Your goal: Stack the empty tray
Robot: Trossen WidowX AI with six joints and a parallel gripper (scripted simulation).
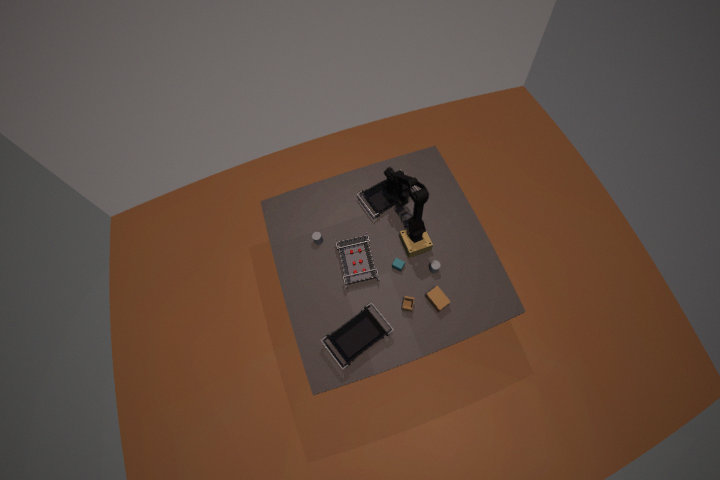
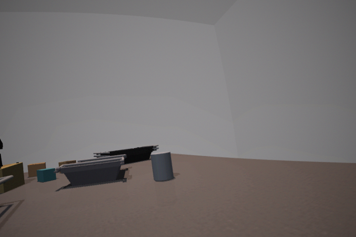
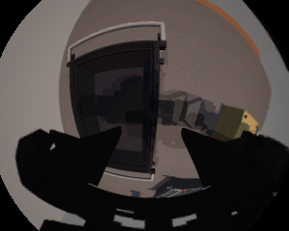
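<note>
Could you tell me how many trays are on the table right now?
3: the loaded tray mid-table, a black tray at the near edge, and another black tray under the open gripper by the far edge. None seems hidden.

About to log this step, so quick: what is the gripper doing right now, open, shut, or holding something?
Gripper: open wide, holding nothing, poised over the empty black tray near the arm's base.
</note>
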